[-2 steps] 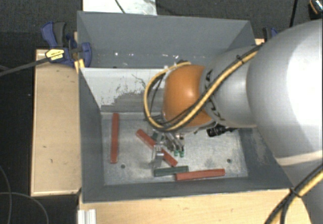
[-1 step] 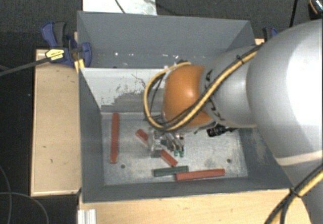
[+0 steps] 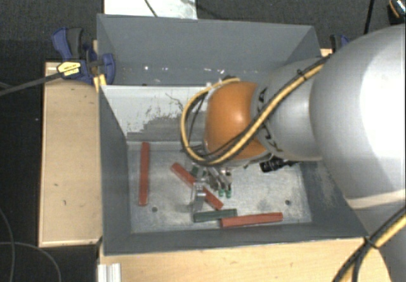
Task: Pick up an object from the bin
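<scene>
My gripper [image 3: 211, 187] reaches down from under the arm's orange cover into the middle of the bin. It stands right over a slanted red stick [image 3: 184, 174], which runs from upper left to lower right beneath it. Just in front of the gripper a short dark green stick [image 3: 215, 214] lies flat on the bin floor. To the right of the green one, a longer red stick [image 3: 252, 219] lies along the front wall. I see nothing lifted off the floor.
Another red stick [image 3: 144, 173] lies upright in the picture along the bin's left side, well apart from the gripper. The arm and its cables cover much of the bin's right half.
</scene>
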Controlling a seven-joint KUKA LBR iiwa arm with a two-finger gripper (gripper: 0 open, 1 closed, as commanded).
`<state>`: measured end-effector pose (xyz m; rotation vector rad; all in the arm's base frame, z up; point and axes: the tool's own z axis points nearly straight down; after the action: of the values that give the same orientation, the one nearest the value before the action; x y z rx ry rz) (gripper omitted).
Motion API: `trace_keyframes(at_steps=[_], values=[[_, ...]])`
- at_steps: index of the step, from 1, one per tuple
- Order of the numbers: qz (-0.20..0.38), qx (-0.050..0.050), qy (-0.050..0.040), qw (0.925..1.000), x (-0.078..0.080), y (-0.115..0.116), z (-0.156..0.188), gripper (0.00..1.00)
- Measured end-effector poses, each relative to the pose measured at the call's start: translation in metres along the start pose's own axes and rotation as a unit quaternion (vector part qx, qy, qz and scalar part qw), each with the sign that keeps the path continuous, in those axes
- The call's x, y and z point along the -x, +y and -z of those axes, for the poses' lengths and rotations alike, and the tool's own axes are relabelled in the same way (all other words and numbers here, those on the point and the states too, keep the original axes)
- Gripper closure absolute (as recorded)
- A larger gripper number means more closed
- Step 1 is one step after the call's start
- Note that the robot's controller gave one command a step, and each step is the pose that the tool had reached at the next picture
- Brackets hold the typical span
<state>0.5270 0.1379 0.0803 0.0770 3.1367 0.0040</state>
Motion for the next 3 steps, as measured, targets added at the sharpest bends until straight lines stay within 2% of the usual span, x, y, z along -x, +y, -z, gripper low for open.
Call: trace_keyframes(at_steps=[1,2,3], values=[[0.156,-0.001,-0.0024,0.9878,0.032,-0.019,0.064,0.0],[0.301,-0.002,-0.0013,0.9535,-0.018,-0.09,0.154,0.0],[0.308,-0.001,-0.0009,0.9513,-0.009,-0.114,0.171,0.0]])
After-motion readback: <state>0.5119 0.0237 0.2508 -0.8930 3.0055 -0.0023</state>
